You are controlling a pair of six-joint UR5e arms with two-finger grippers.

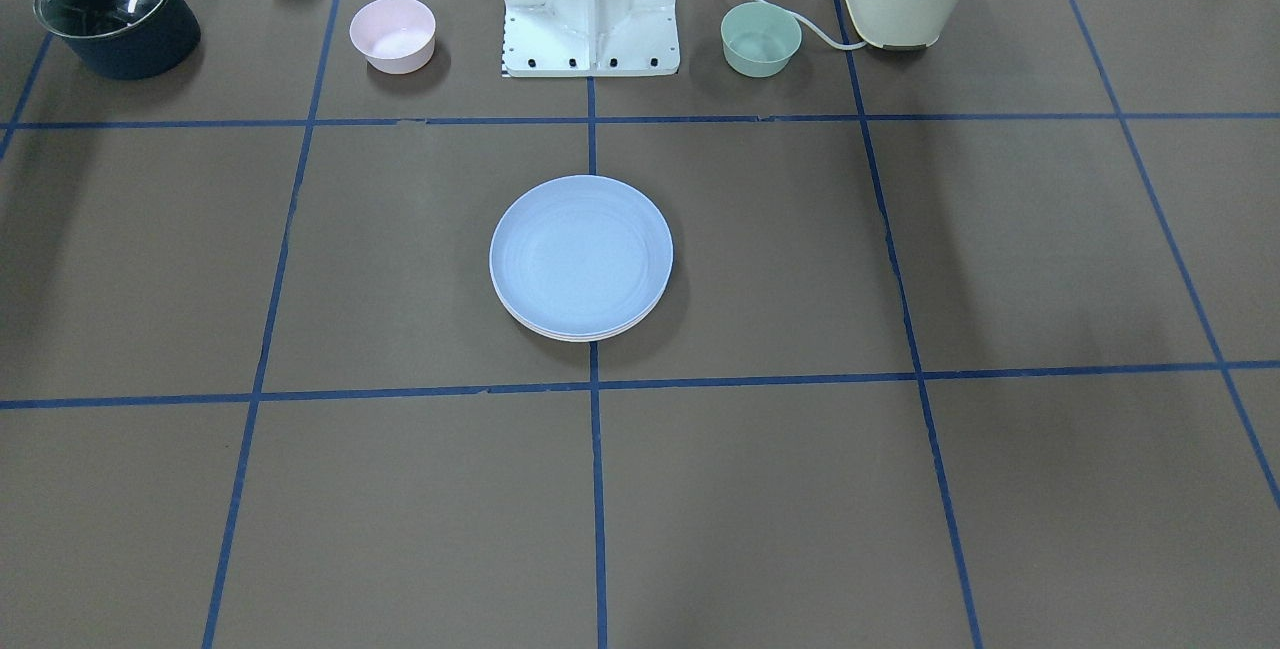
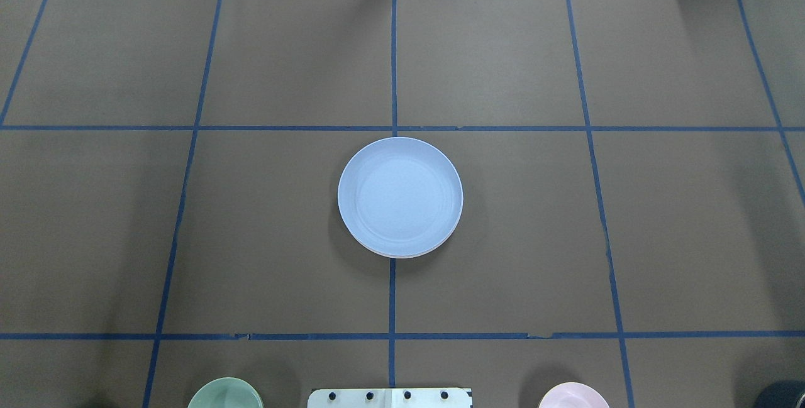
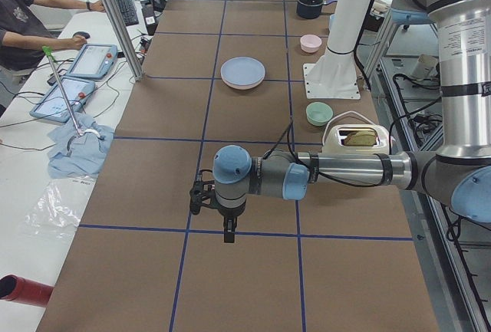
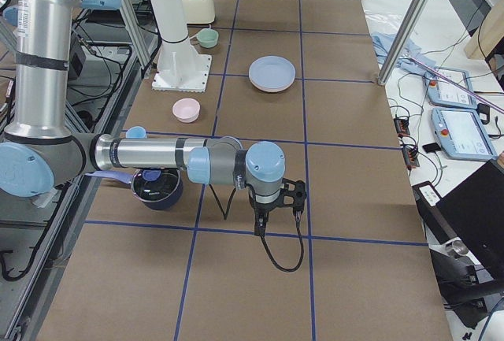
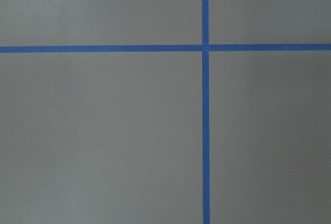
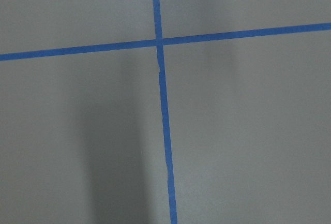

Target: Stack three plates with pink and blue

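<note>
Plates (image 1: 581, 257) sit stacked, blue topmost. Left gripper (image 3: 229, 234) and right gripper (image 4: 259, 227) hang far off. Their spread I can't tell.

The silver-and-blue left arm (image 3: 345, 169) stretched level over the surface's left end, its black left gripper (image 3: 229, 234) pointing straight down. The matching right arm (image 4: 150, 153) did likewise over the right end, right gripper (image 4: 258, 227) down. Jaws' spacing was unreadable.

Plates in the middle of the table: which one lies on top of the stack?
The light blue plate; of the plates beneath it, only thin pale rims show along one edge.
</note>
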